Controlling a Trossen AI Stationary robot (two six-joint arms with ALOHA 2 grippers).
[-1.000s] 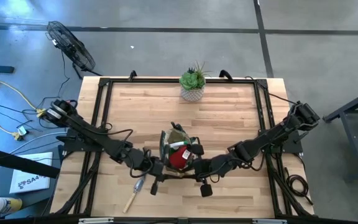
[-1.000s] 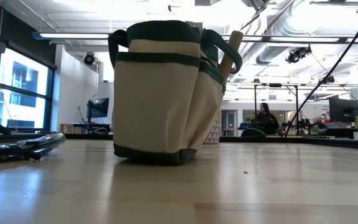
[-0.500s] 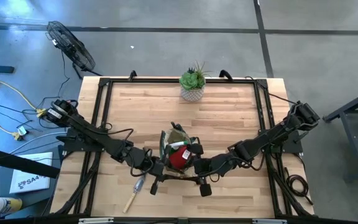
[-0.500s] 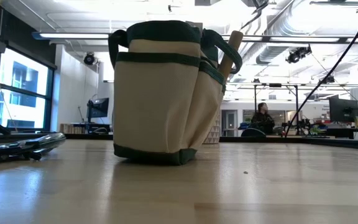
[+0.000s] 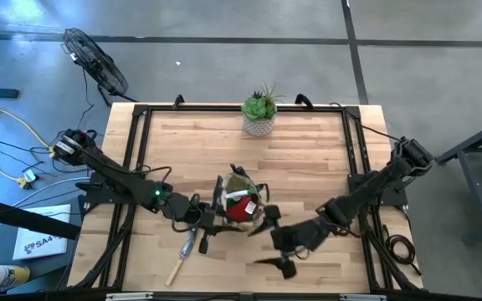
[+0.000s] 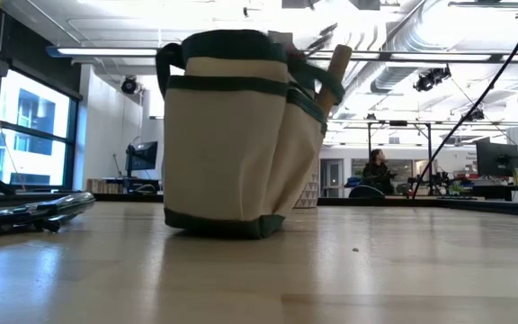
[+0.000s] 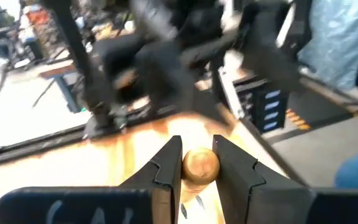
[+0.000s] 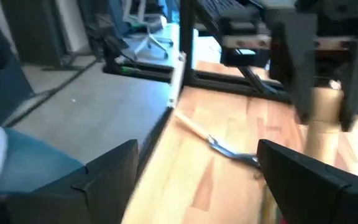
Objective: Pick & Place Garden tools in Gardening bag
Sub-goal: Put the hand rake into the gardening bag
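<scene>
The gardening bag (image 5: 239, 199) stands upright at the table's middle, with a red item (image 5: 239, 209) in its mouth. In the low view a wooden handle (image 6: 338, 65) sticks up out of the bag's (image 6: 236, 135) side. My left gripper (image 5: 210, 219) is at the bag's left near side, shut on a wooden tool handle (image 7: 199, 167). My right gripper (image 5: 268, 219) is open just right of the bag, with nothing between its fingers (image 8: 114, 168). A wooden-handled hand tool (image 5: 184, 252) lies flat on the table, near left of the bag. My left gripper pinches the rounded free end of the wooden handle (image 7: 199, 163) between its two fingers, one on each side. The fingers come at it about level, from the table's left. In the right wrist view the handle (image 8: 324, 121) hangs down below those fingers.
A green succulent in a white pot (image 5: 259, 110) stands at the far edge's middle. A black frame (image 5: 141, 167) runs around the tabletop. A dark long tool (image 6: 34, 211) lies at the left of the low view. Bare wood stretches far and right of the bag.
My right gripper has opened wide and drawn back from the bag toward the table's near right. The bag stays upright where it was. My left gripper has kept its hold on the wooden handle.
</scene>
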